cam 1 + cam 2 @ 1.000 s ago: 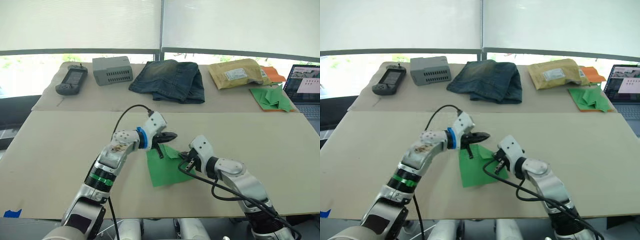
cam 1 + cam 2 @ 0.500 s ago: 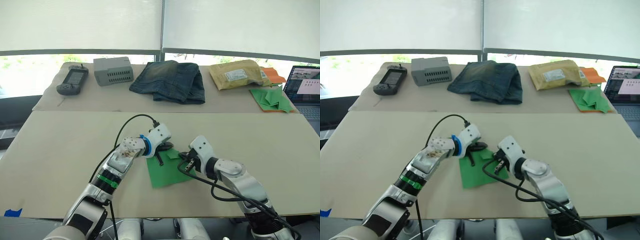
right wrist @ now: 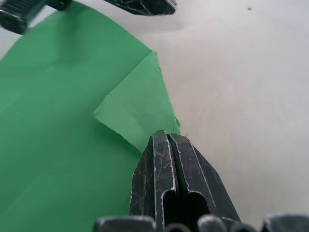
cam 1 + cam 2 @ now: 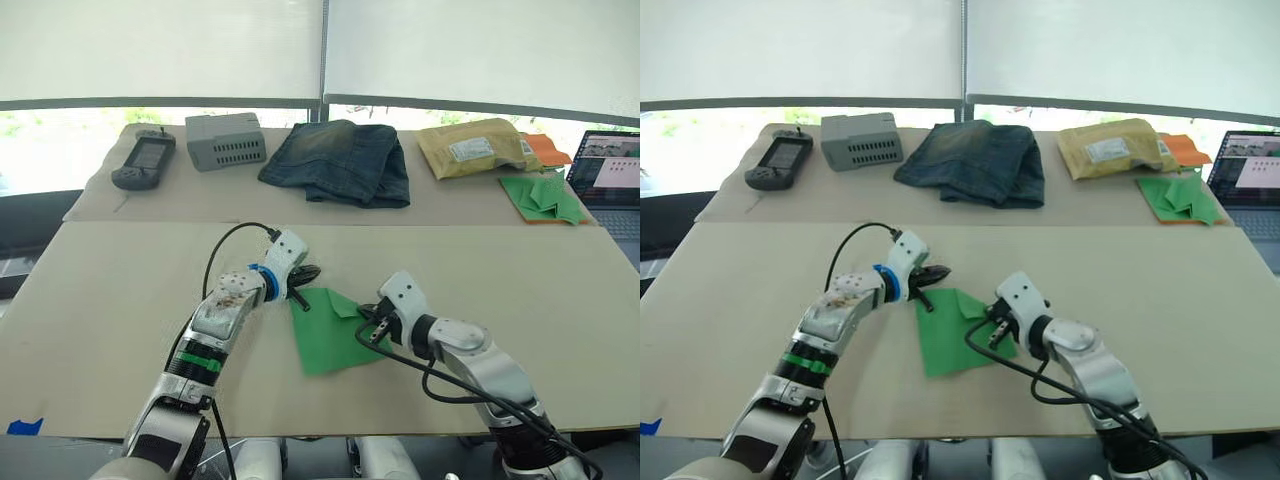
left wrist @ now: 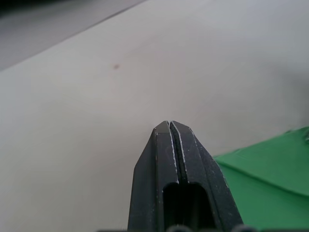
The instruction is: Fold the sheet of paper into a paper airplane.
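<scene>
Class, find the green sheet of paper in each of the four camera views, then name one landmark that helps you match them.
Left eye view: the sheet of paper lies on the near table, between the two grippers.
Right eye view: same spot, centre of picture.
Left wrist view: a green corner beside the shut left gripper.
Right wrist view: the sheet spreads ahead of the shut right gripper.
Shared landmark: the folded-over corner flap.

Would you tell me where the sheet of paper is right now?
The sheet of paper lies flat on the near table, between the left claw and the right claw.
</scene>
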